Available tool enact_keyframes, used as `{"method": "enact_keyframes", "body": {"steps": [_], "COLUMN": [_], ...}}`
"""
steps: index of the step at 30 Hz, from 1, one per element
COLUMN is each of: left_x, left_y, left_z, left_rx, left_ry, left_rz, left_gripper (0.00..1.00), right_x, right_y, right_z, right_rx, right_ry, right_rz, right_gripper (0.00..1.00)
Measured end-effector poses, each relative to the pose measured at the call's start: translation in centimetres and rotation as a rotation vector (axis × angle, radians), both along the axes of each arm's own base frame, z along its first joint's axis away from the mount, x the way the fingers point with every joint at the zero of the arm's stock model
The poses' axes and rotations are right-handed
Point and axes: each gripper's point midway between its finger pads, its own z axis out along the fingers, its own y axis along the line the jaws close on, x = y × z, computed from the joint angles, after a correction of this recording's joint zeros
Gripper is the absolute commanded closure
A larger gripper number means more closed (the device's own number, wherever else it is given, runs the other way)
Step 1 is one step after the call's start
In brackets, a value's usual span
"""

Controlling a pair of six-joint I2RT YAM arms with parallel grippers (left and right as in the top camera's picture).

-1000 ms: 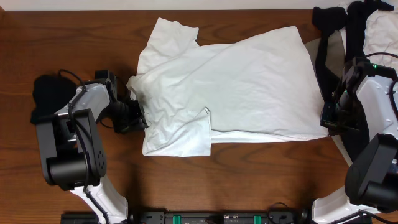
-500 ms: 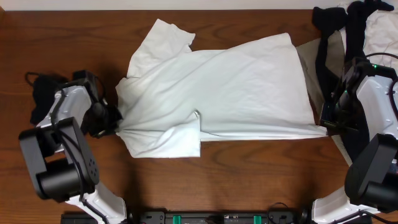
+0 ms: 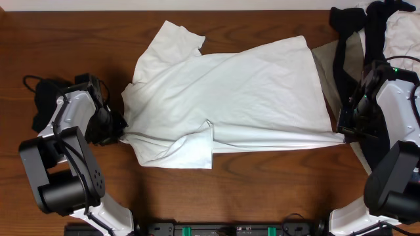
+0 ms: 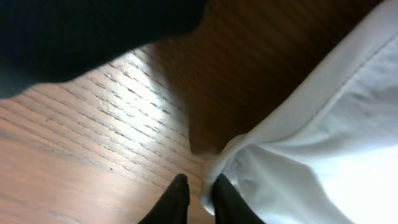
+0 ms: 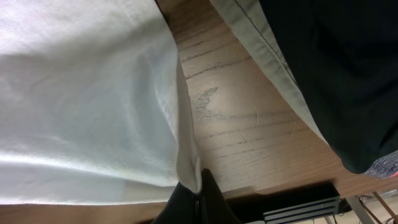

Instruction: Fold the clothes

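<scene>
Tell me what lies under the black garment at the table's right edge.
A beige piece shows from beneath the black garment, on both sides of its strip. How far it runs under, and anything else below, is covered.

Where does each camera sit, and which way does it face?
Overhead: above the table, facing down at the white T-shirt; left arm and right arm show.
Left wrist: on the left arm, facing down past the left claw at the shirt's edge.
Right wrist: on the right arm; right claw pinches the shirt's corner.
Shared: the shirt.
</scene>
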Motion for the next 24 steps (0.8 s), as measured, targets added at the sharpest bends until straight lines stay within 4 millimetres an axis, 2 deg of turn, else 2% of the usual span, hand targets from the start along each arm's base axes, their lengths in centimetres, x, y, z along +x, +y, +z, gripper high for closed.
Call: {"method": "enact_keyframes", "body": {"steps": [4, 8, 13, 18, 21, 24], "left_x": [-0.1, 0.1, 0.2, -0.6, -1.3, -3.1], "left_y": [-0.2, -0.2, -0.2, -1.7, -3.4, -5.0], "left_z": [0.5, 2.2, 6.3, 10.1, 10.3, 8.3], "left_rx": [-0.008, 0.002, 0.031, 0.013, -0.017, -0.054], "left_ry": [-0.006, -0.054, -0.164, -0.26, -0.256, -0.187], "left_rz": [0.007, 0.014, 0.022, 0.004, -0.026, -0.039], "left_gripper": [0.69, 0.63, 0.59, 0.59, 0.59, 0.59], "right_x": [0.0, 0.0, 0.0, 0.0, 0.0, 0.0], "right_y": [-0.1, -0.1, -0.2, -0.2, -0.2, -0.2], "right_z": [0.0, 0.0, 0.0, 0.0, 0.0, 0.0], "right_rx": [-0.004, -0.008, -0.01, -0.01, -0.01, -0.01], "right_ry": [0.001, 0.002, 0.002, 0.002, 0.002, 0.002], "right_rz": [0.001, 0.002, 0.003, 0.002, 0.002, 0.002], "right_gripper": [0.99, 0.99, 0.99, 0.99, 0.99, 0.99]}}
